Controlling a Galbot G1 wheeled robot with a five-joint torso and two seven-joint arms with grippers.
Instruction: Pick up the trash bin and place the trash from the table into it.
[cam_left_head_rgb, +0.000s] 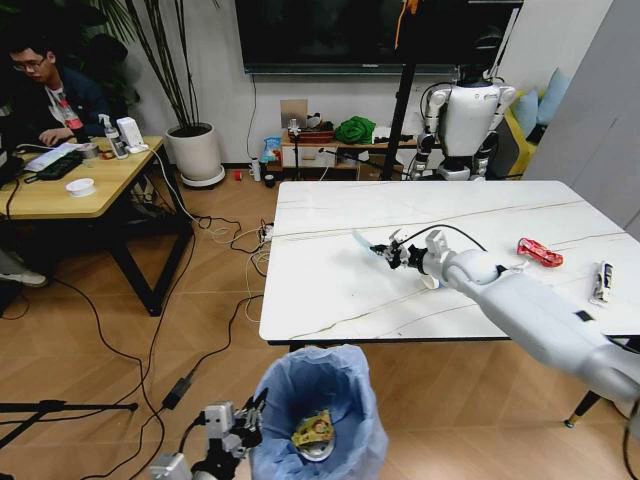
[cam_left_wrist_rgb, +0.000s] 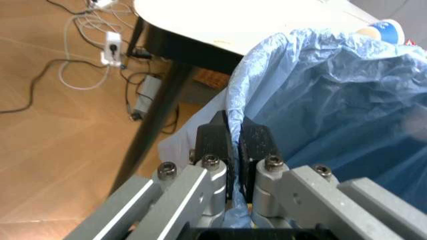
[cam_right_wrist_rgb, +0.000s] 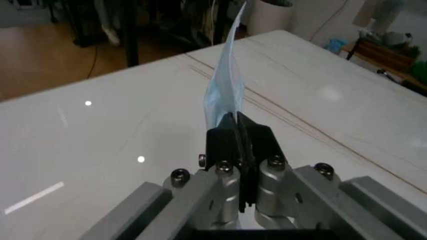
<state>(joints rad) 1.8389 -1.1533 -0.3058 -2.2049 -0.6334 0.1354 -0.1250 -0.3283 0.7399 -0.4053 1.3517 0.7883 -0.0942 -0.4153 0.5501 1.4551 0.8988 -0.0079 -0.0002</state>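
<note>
The light-blue face mask was clamped in the right claw (cam_left_head_rgb: 385, 250) mid-frame; the bin (cam_left_head_rgb: 330, 400) (rim pinched by the left claw (cam_left_wrist_rgb: 235, 145)) should be kept steady underneath.

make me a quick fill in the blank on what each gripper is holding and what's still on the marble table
1. The left gripper is shut on the rim of the small round trash bin lined with a light-____ plastic bag.
2. The right gripper is shut on a thin face ____.
3. The red wrapper lies on the white marble-look ____.

Missing words: blue; mask; table
</note>
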